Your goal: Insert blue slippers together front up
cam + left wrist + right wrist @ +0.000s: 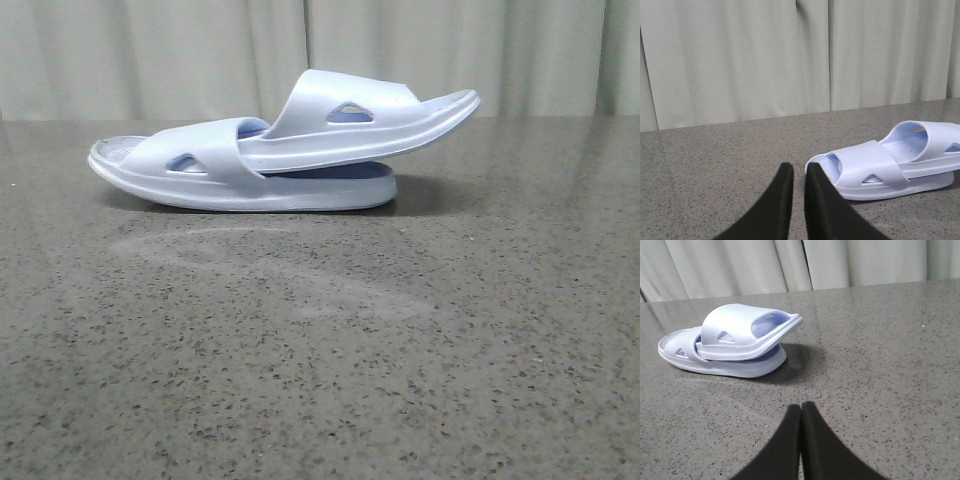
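Resting nested, the upper slipper [360,120] tucks under the lower slipper's [240,180] strap; left gripper [799,172] barely parted, right gripper [801,412] pressed together, both empty.

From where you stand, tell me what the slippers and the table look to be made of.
The slippers: probably one-piece moulded foam or soft plastic, matte with a faint sheen; rounded edges, no seams, cut-outs formed into the straps. The table: looks like polished speckled stone or a stone-look composite; grey with dark flecks, and it mirrors the curtain and slippers faintly.
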Controlling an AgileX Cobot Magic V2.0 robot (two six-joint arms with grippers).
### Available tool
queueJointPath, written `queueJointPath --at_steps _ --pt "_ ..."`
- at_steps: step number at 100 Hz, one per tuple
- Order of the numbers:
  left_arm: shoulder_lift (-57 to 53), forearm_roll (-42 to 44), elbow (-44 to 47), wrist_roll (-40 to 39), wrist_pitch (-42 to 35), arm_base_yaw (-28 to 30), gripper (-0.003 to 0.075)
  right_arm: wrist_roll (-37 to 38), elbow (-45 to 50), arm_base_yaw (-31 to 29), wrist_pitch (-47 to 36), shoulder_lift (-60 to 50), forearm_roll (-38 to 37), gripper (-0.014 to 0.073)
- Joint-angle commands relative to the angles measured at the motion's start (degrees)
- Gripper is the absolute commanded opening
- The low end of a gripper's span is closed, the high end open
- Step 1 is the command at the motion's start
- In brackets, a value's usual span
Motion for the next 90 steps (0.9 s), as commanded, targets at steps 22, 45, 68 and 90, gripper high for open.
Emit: queueJointPath --at_steps 22,45,68,90 --pt "0.48 -1.94 -1.44 -0.05 -0.83 0.13 0.0015 -0.34 -1.48 0.1 0.11 0.22 2.43 -0.0085" --pt "0.48 -1.94 -1.44 -0.05 -0.83 0.13 0.0015 -0.34 -1.48 0.1 0.11 0.22 2.43 -0.0085" --pt "0.48 -6.26 -0.97 -0.05 -5.22 0.13 0.0015 -0.34 -1.48 0.1 0.11 0.22 2.43 -0.0085" --pt "0.37 12.08 1.92 -20.56 -13.81 0.13 0.0015 -0.34 -1.48 0.1 0.11 0.22 2.43 -0.0085"
